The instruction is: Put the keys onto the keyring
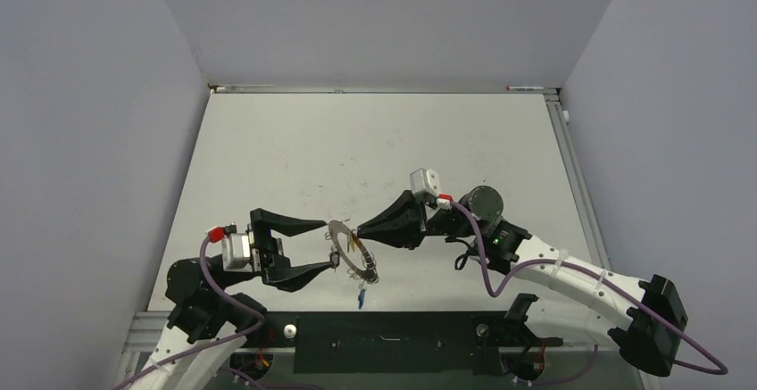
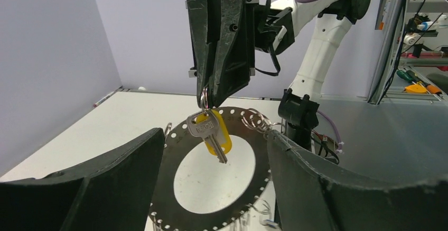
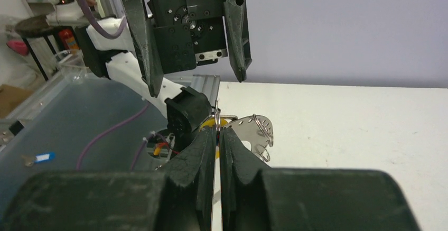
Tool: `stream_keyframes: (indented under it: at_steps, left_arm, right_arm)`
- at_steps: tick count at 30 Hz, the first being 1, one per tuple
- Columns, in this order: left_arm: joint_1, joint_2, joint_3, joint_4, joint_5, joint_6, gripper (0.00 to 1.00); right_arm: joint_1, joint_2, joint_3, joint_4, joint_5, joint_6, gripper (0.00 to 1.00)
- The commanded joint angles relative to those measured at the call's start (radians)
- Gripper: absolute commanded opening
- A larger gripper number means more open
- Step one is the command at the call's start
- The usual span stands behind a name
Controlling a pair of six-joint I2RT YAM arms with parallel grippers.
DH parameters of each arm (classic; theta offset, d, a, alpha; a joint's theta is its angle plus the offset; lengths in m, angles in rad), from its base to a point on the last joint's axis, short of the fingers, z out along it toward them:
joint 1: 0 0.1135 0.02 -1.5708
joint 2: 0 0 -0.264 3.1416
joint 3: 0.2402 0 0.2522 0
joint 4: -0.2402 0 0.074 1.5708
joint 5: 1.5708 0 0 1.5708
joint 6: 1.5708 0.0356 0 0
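Above the white worktop (image 1: 375,149), my right end effector (image 1: 359,229) pinches the key's small ring (image 2: 204,98). My spread left end effector (image 1: 328,244) could knock the keyring (image 2: 235,122) askew.

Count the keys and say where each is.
2. Silver key and yellow tag hang on a small ring in the right claw; blue-headed key lies at the near edge of the table. Others may be hidden.

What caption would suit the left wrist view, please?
Right hand dangles a key and a yellow tag before the keyring, between the left hand's fingers.
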Motion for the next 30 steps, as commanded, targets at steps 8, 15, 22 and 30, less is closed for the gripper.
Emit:
stream_keyframes:
  at_steps: [8,15,22,30]
  left_arm:
    - [-0.045,0.064,0.003,0.018,0.012,-0.020,0.58]
    - [-0.065,0.102,0.007,-0.009,-0.005,-0.016,0.50]
    - [-0.079,0.128,0.009,-0.032,0.010,-0.017,0.45]
    - [-0.086,0.165,0.017,-0.037,0.038,-0.030,0.37]
  right_arm:
    - [0.019,0.011,0.155,-0.365,-0.069,-0.263,0.05]
    - [0.063,0.027,0.189,-0.439,-0.045,-0.324,0.05]
    - [0.089,0.031,0.205,-0.476,-0.015,-0.361,0.05]
    - [0.089,0.024,0.224,-0.516,0.007,-0.396,0.05]
